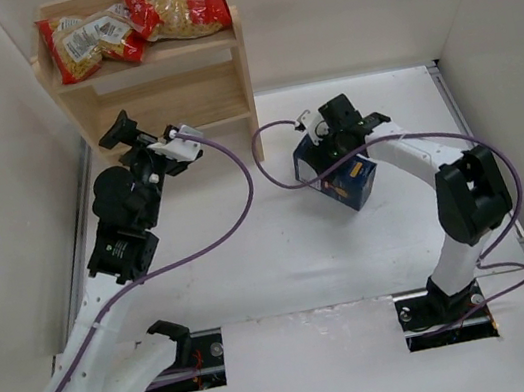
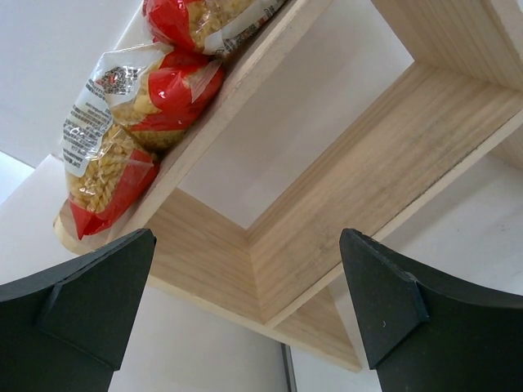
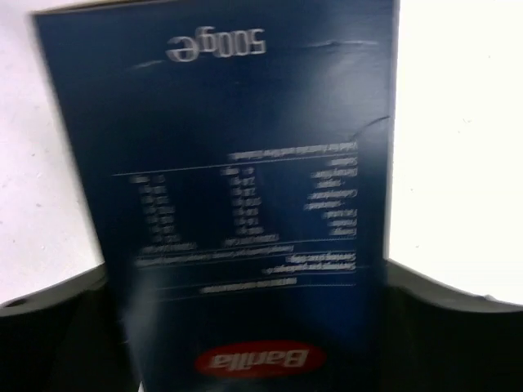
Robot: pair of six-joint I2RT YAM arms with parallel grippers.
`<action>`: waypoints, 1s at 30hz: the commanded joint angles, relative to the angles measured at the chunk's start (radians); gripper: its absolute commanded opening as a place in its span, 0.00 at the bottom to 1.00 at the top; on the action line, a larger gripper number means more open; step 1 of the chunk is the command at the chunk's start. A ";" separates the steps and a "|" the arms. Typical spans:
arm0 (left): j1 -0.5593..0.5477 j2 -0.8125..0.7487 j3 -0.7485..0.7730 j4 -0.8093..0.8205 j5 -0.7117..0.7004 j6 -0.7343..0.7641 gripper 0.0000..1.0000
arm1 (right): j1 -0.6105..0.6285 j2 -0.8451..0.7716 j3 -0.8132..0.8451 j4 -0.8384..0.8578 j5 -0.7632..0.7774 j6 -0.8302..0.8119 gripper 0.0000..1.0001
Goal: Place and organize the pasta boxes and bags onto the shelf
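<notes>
The dark blue pasta box (image 1: 349, 184) (image 3: 237, 163) stands tilted on the white table, right of the shelf. My right gripper (image 1: 337, 134) (image 3: 245, 278) reaches down over it, and the fingers press against both of its sides. Three bags of yellow pasta (image 1: 91, 43) (image 1: 178, 8) lie on the top tier of the wooden shelf (image 1: 173, 95). In front of the shelf's lower left my left gripper (image 1: 139, 141) (image 2: 245, 245) is open with nothing in it. From in front, its camera sees the bags (image 2: 106, 155) (image 2: 204, 16) and the top of the shelf's lower tier.
White walls close in the table on the left, back and right. A purple cable (image 1: 241, 190) loops from the left wrist across the table's middle. The shelf's lower tier (image 1: 182, 114) holds nothing that I can see.
</notes>
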 commanded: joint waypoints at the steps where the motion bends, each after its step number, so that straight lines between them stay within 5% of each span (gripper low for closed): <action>1: 0.022 -0.036 -0.012 0.045 -0.002 -0.019 1.00 | 0.005 0.054 0.045 0.031 -0.006 0.105 0.74; 6: 0.082 -0.105 -0.053 0.043 -0.045 -0.028 1.00 | 0.010 0.055 0.025 0.057 -0.073 0.238 0.48; 9: 0.128 -0.158 -0.078 0.034 -0.067 -0.030 1.00 | 0.010 -0.043 -0.030 0.164 -0.166 0.427 0.47; 15: 0.272 -0.227 -0.098 0.036 -0.096 -0.068 1.00 | 0.004 -0.327 -0.377 0.738 -0.245 1.103 0.36; 18: 0.340 -0.247 -0.115 0.040 -0.114 -0.105 1.00 | 0.011 -0.384 -0.605 1.116 -0.114 1.511 0.29; 23: 0.412 -0.280 -0.125 0.019 -0.177 -0.158 1.00 | 0.204 -0.360 -0.777 1.489 0.211 1.861 0.25; 27: 0.464 -0.342 -0.112 -0.055 -0.271 -0.154 1.00 | 0.413 -0.344 -0.768 1.673 0.512 1.928 0.15; 30: 0.521 -0.391 -0.099 -0.122 -0.349 -0.160 1.00 | 0.510 -0.347 -0.670 1.663 0.617 1.912 0.11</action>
